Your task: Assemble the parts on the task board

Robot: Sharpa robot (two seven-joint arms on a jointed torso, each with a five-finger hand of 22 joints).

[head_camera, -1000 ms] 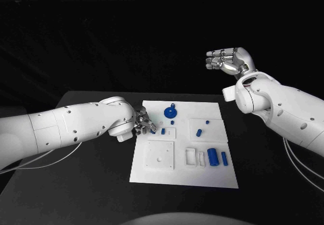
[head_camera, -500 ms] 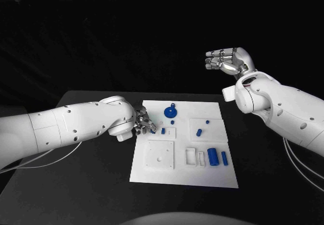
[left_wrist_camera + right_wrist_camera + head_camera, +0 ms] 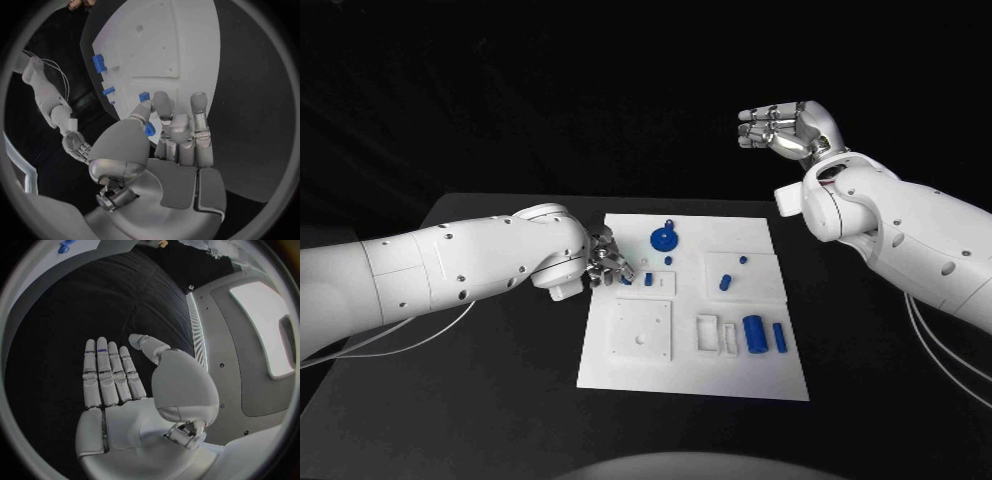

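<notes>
Left hand [image 3: 606, 264] sat at the task board's [image 3: 733, 380] left edge, fingers pinching a small blue part [image 3: 149, 129]; seat it straight and slowly. Right hand [image 3: 788, 128] hung high beyond the table's far edge, fingers apart and empty.

I am working in what looks like a robotics lab or test cell, set up for staged trials. My table [image 3: 488, 400] is matte black and dark backdrop hangs behind it on every side. On it lies a white task board [image 3: 733, 385] with cut-out recesses and small blue parts [image 3: 754, 335], a bench fixture, not household goods. My white arms trail loose cables [image 3: 401, 345] off the table edge
</notes>
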